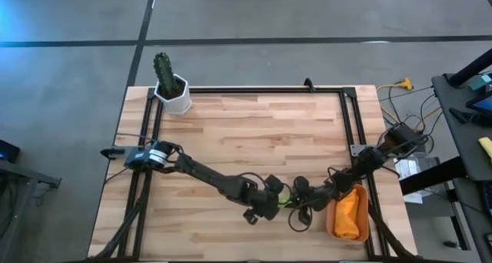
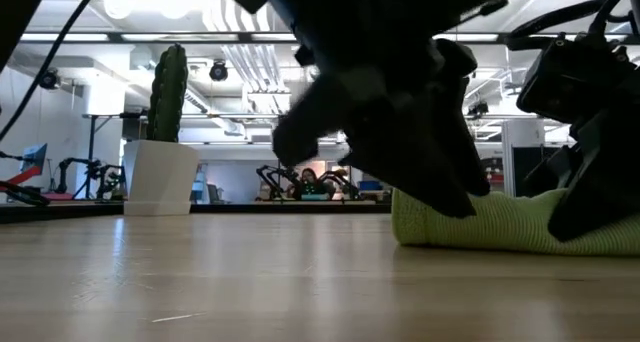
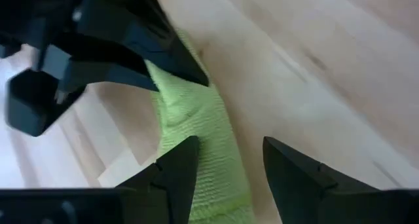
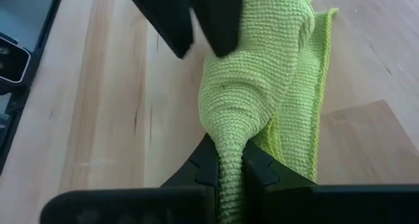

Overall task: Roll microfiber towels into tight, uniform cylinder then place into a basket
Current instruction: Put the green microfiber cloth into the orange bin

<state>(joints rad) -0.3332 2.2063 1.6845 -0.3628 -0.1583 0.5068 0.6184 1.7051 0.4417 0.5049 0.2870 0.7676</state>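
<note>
Here, starting at your far left, the white pot with the cactus (image 1: 171,84) stands at the table's (image 1: 254,132) back corner. Toward the middle front, your left gripper (image 3: 229,165) hovers with its fingers parted, one over the lime green towel (image 4: 262,86) and holding nothing. Next, your right gripper (image 4: 229,168) pinches that towel's end tight. Farthest right, the orange towel (image 1: 350,213) fills the basket (image 1: 332,226).

A pale wooden table (image 1: 254,132) carries everything. At its far left stands a white cactus pot (image 1: 176,94) — near right, the basket (image 1: 347,217) and, just left of it, the green towel (image 2: 500,222).
</note>
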